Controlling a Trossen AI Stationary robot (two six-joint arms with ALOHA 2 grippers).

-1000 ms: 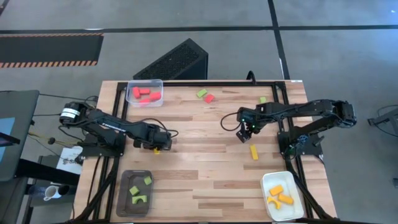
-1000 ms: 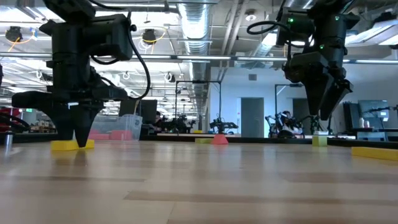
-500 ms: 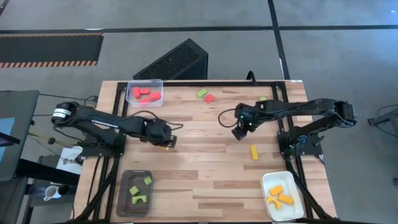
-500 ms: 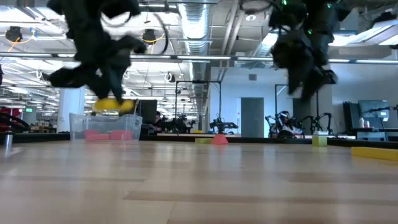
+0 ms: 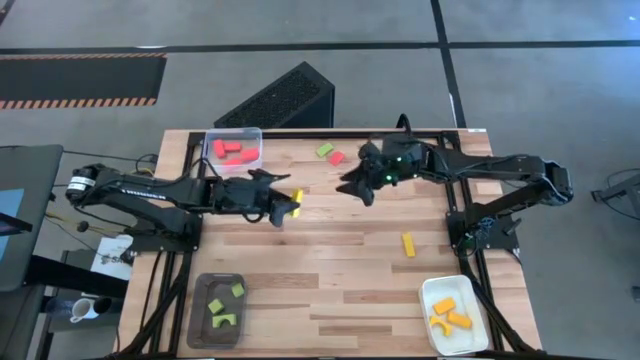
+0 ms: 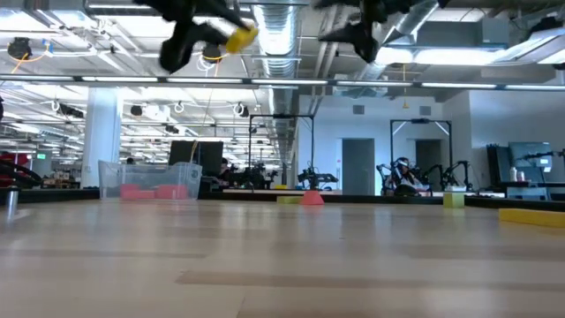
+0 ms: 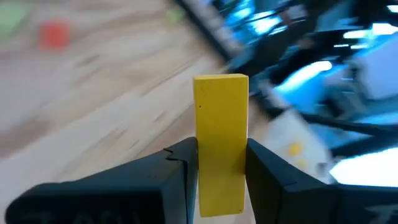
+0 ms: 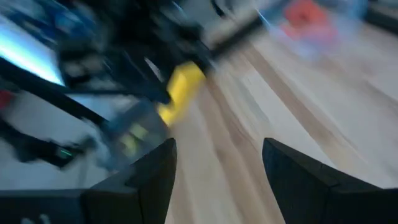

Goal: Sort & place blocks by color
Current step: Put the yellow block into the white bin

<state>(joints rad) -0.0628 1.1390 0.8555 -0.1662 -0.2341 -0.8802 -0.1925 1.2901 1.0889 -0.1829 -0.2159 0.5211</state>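
Yellow bar (image 7: 220, 143) sits clamped between our left tool's (image 5: 284, 208) fingers, lifted above the worktop (image 5: 330, 270) at centre-left of the high view. Our right tool (image 5: 352, 186), at upper centre, gapes wide and carries nothing. Another yellow bar (image 5: 408, 244) lies right of centre.

Overhead, table-level, 2 wrist cameras share the table (image 5: 330, 260).

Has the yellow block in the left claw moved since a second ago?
Yes. The yellow block rode up off the table in the left claw and toward the far edge, nearer the clear tray of red pieces.
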